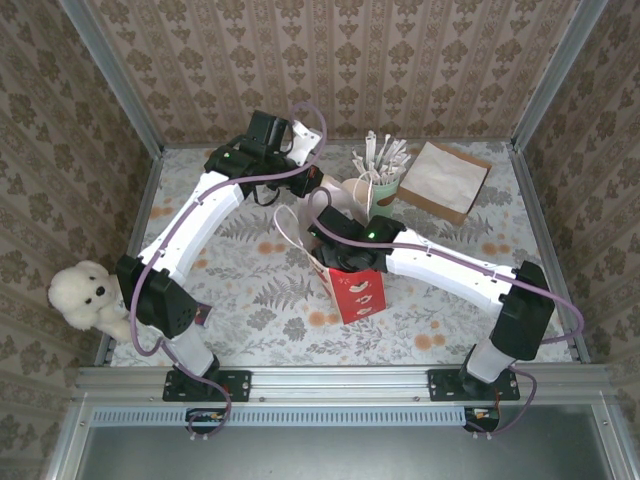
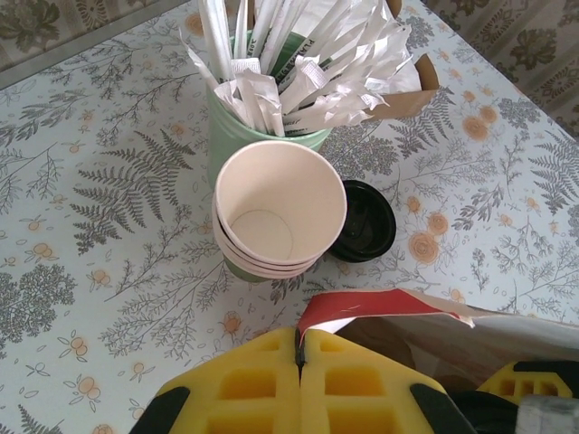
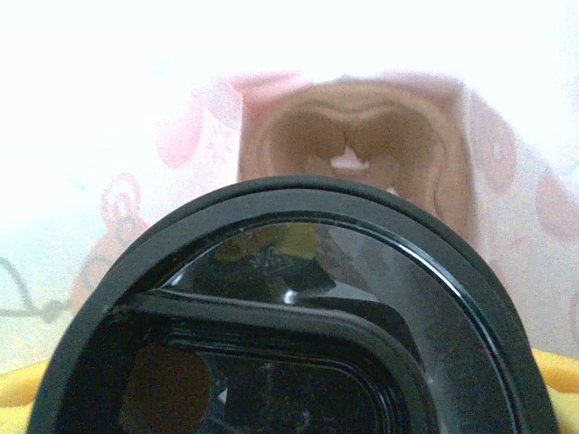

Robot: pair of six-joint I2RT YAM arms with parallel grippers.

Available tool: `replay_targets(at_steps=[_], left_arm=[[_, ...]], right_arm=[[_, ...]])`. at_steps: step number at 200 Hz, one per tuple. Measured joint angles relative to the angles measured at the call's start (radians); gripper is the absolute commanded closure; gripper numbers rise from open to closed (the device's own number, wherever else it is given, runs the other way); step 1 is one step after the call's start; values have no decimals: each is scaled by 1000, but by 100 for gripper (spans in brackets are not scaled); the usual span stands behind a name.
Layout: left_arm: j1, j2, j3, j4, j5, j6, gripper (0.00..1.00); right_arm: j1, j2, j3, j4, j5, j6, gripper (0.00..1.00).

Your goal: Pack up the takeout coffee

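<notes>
Table, floral cloth. Gift bag stands upright near centre, mouth up. Left gripper is clenched on the bag's red rim, pads pressed together with the paper edge coming out of the seam. Right gripper is sunk into the bag mouth. Its wrist view has the takeout coffee close under the lens, black-lidded, inside the bag with the folded floor beyond it. Yellow pad slivers flank it at both lower corners, so I read it as grasped, though the contact itself is hidden. Risks, my judgement: the bag is light paper steadied by one pinch, so any sideways drag from the right arm could tear the rim or tip the bag. Let go too high, the cup may land tilted and topple. The overhead view gives the bag's stance and both arms, not its interior. The left wrist view adds a stack of paper cups, a loose black lid and a green cup of wrapped sticks.
</notes>
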Motion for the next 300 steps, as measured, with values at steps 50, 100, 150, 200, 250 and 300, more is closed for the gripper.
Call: replay_targets(at_steps=[50,100,150,200,250,300], left_arm=[[-37,0,-2,12,13,21,100],[-48,0,-35,23,-5,47,100],[-48,0,-48,37,-14,61,100],[-48,-25,-90,64,-32,82,100],[-50,-43,-99,74,-35,92,100],[-50,-44,-99,76,-43,97,100]], right_arm=[[1,6,27,19,42,-35,30],[1,13,53,21,54,-35,30],[1,13,59,16,55,-31,30],[-10,-31,93,9,77,16,31],[-23,-81,93,11,77,55,31],[-24,-81,92,-23,77,53,31]])
